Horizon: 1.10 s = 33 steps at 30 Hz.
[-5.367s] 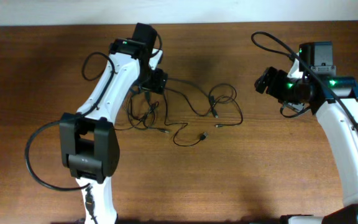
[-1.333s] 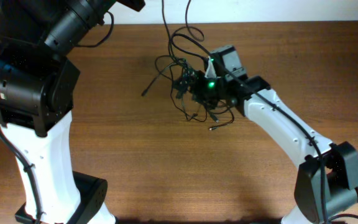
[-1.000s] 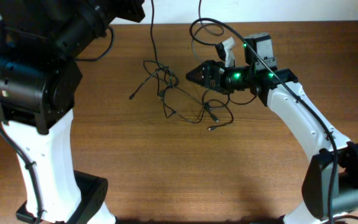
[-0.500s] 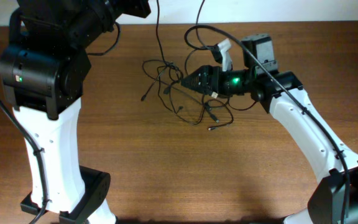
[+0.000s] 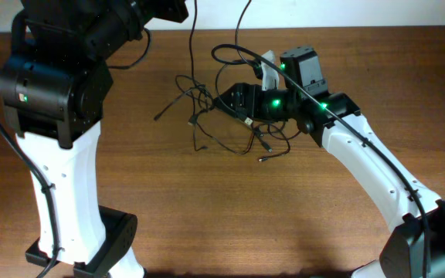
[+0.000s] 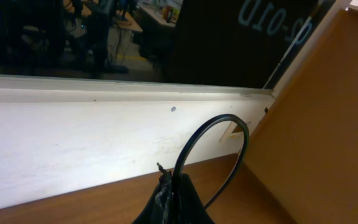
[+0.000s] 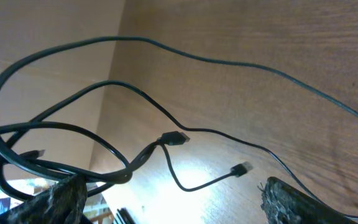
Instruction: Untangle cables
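The wooden table point(image 5: 207, 224) fills the overhead view. The left arm point(image 5: 60, 177) stands tall at the left, with its upper links running out past the top edge, so the overhead does not show its gripper. The right arm point(image 5: 377, 162) reaches in from the lower right corner toward the middle of the table, with a green light glowing near its wrist.

In the left wrist view, the left gripper point(image 6: 173, 190) is clenched on one cord. The fingertips point(image 6: 166, 198) are pinched together at the bottom edge, and a loop point(image 6: 224, 116) arches up from them in front of a white wall point(image 6: 73, 143).

The right gripper point(image 5: 221, 100) points left at the knot. In its own view the right gripper point(image 7: 176, 198) is spread wide. One finger sits at each lower corner, and a thick bunch of strands point(image 7: 42, 168) passes just beside the left-hand finger. Whether it touches is unclear.

The cables point(image 5: 201, 94) lie bunched near the table's far middle, between the two arms. Loose loops trail toward the near side under the right wrist. Two strands point(image 5: 191, 38) rise from the bunch and leave the overhead view at the top.

One plug point(image 5: 262, 160) lies at the near edge of the loops, apart from the knot. The right wrist view shows two plugs: a dark one point(image 7: 174, 137) and a lighter one point(image 7: 243, 167).
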Each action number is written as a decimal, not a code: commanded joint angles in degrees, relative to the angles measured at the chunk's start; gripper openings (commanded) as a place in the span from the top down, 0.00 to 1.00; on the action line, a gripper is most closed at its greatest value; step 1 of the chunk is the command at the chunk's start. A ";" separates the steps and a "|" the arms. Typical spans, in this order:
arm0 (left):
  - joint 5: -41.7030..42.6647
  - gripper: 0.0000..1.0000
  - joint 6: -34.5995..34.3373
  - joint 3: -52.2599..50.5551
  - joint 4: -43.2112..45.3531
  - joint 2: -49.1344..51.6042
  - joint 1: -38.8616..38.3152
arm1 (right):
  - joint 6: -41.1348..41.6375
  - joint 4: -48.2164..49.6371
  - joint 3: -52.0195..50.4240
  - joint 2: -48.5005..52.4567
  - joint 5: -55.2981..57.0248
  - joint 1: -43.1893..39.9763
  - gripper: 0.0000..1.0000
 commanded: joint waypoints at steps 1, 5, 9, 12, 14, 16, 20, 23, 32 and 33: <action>2.03 1.00 -0.81 0.37 0.15 -0.20 -0.04 | 1.70 0.83 0.52 -0.39 1.01 0.04 0.10; 2.82 1.00 -0.90 0.37 0.17 -0.20 -0.02 | 2.49 1.01 0.52 -0.39 1.42 1.77 0.10; 2.84 1.00 -1.88 0.37 0.15 -0.20 -0.07 | 4.44 1.25 0.52 -0.33 4.15 2.58 0.10; 2.80 1.00 -1.86 0.37 0.15 -0.20 -0.07 | 5.49 1.68 0.52 -0.33 3.52 2.58 0.10; 2.60 1.00 -1.86 0.37 0.15 -0.20 -0.07 | 5.46 1.38 0.52 -0.33 2.54 2.58 0.10; 2.60 1.00 -1.86 0.37 0.15 -0.17 -0.07 | 5.44 -0.83 0.52 -0.33 1.92 2.58 0.10; 2.62 1.00 -1.86 0.37 0.15 -0.17 -0.07 | 5.44 -2.58 0.52 -0.33 1.84 2.58 0.10; 2.62 1.00 -1.86 0.37 0.13 -0.17 -0.07 | 5.46 -0.90 0.52 -0.33 1.55 2.58 0.10; 4.90 1.00 -4.07 0.37 -0.02 -0.20 -0.07 | 5.57 4.87 0.52 0.09 9.38 2.82 0.10; 5.51 1.00 -5.01 0.37 -0.02 -0.20 -0.07 | 5.84 4.92 0.52 0.42 12.57 3.02 0.10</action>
